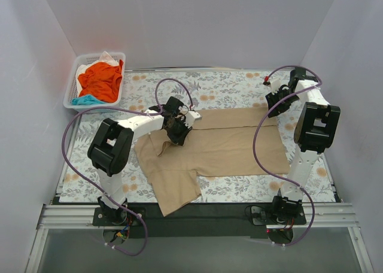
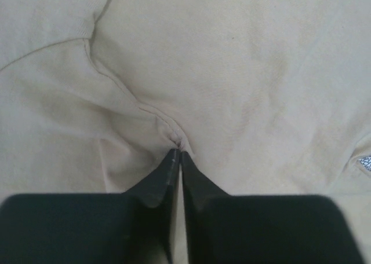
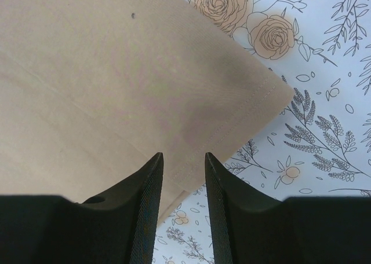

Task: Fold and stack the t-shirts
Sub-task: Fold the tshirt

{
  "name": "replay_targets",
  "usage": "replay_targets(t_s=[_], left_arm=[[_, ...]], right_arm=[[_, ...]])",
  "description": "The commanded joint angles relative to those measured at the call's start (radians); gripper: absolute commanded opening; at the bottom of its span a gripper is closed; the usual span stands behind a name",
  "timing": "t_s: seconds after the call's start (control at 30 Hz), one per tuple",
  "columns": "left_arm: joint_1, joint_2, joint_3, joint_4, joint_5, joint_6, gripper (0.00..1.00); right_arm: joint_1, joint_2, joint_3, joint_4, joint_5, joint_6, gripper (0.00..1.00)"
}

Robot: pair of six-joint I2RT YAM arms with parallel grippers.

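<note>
Soft, even white light fills the overhead view, bounced off the plain white enclosure walls (image 1: 191, 21). Shadows on the floral-patterned white table cover (image 1: 227, 87) are faint, and nothing glares. The crumpled bright orange t-shirt (image 1: 100, 81) reads strongly saturated. The left wrist view is dimmer and softer: the large tan short-sleeved t-shirt (image 2: 232, 73) looks pale and washed out, its seams slightly blurred, and the black two-finger left gripper (image 2: 178, 153) is an out-of-focus dark shape. The right wrist view is crisper, with sharp stitching and flower print. A soft grey shadow lies on the cloth ahead of the black two-finger right gripper (image 3: 182, 155), whose near base blurs
</note>
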State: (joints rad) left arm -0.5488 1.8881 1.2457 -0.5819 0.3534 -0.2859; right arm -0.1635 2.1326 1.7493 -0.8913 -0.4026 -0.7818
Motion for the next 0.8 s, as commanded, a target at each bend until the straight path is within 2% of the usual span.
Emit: replay_targets(t_s=[0.0,0.03,0.33,0.57,0.6,0.7,0.77], left_arm=[[-0.013,-0.018,0.038,0.007,0.012,-0.004,0.03],[-0.013,-0.021,0.041,0.001,0.018,-0.006,0.0],[-0.033,-0.049,0.09,-0.036,0.136,-0.038,0.0],[-0.046,-0.003,0.107,-0.041,0.153,-0.044,0.0],[-0.045,0.011,0.109,-0.045,0.151,-0.045,0.16],[-0.045,0.0,0.118,-0.065,0.163,-0.07,0.46],[-0.025,-0.029,0.121,-0.062,0.189,-0.094,0.51]], right_arm=[[-0.004,0.0,0.022,-0.017,-0.008,-0.001,0.35],[-0.005,0.0,0.022,-0.018,-0.008,0.001,0.35],[-0.004,0.004,0.019,-0.018,-0.01,0.0,0.34],[-0.004,0.006,0.022,-0.018,-0.008,0.001,0.34],[-0.004,0.004,0.022,-0.018,-0.008,0.001,0.34],[-0.004,0.001,0.024,-0.017,-0.01,0.001,0.34],[-0.005,0.0,0.022,-0.02,-0.008,0.001,0.35]])
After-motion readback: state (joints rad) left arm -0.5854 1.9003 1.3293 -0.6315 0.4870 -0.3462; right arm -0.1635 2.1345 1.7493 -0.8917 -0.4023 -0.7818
